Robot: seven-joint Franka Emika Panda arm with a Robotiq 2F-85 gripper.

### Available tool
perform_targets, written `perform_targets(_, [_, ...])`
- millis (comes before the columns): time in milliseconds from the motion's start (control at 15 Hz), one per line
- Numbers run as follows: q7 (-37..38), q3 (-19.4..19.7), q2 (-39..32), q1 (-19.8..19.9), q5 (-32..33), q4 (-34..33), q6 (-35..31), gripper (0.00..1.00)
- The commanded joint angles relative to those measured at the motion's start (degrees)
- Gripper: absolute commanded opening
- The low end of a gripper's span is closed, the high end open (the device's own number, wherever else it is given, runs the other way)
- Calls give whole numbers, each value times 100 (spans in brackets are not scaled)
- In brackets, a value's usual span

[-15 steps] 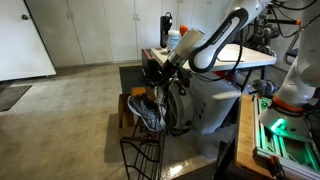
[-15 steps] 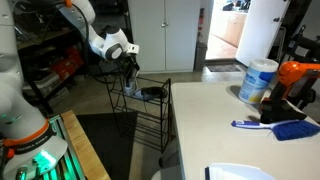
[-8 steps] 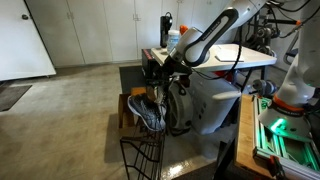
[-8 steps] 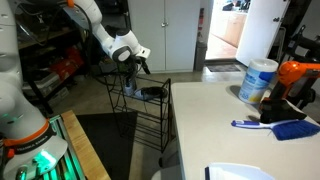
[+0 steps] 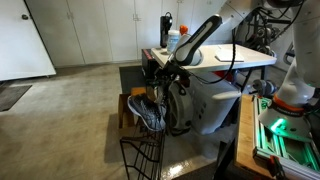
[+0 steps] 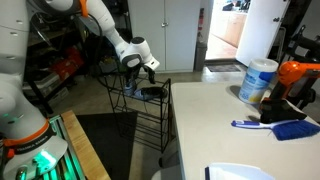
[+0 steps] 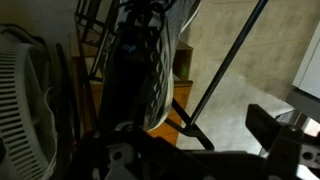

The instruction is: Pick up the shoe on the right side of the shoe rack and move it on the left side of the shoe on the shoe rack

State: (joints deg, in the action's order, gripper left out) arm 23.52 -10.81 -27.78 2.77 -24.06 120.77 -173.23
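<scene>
A dark mesh shoe with a light sole point(image 5: 149, 113) lies on the top tier of the black wire shoe rack point(image 5: 140, 155). Both show in the other exterior view too: the shoe point(image 6: 153, 93) and the rack point(image 6: 140, 115). My gripper point(image 5: 161, 82) hangs just above the shoe, close to the rack's top edge point(image 6: 149, 72). In the wrist view the shoe point(image 7: 140, 70) fills the upper middle, with rack wires beside it. The gripper point(image 7: 190, 150) looks open; one finger point(image 7: 275, 135) shows at the right and the other is lost in the dark.
A small wooden stool point(image 5: 125, 104) stands behind the rack point(image 7: 180, 98). A white round appliance with a grille point(image 5: 205, 100) sits right beside the rack point(image 7: 20, 100). A white table point(image 6: 240, 140) carries a canister point(image 6: 257, 80) and a blue brush point(image 6: 275, 127).
The arm has swung over so its elbow now stands lower. The gripper has moved across and down onto the spot above the shoe on the rack's top tier. The shoe has not moved.
</scene>
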Motion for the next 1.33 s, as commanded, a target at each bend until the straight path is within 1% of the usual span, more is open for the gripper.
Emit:
perform_targets(0, [-45, -142, -477, 108, -439, -544, 246, 100])
perform_targets(200, [-115, -132, -816, 111, -498, -866, 285, 100])
perform_targets(467, [72, 199, -1039, -105, -368, -1068, 484, 100])
perform_targets(800, [236, 483, -977, -333, -306, -1074, 687, 100])
perform_targets(1000, [269, 526, -820, -400, -347, -929, 559, 100])
perform_targets(1267, [400, 758, -712, -563, -265, -838, 610, 100])
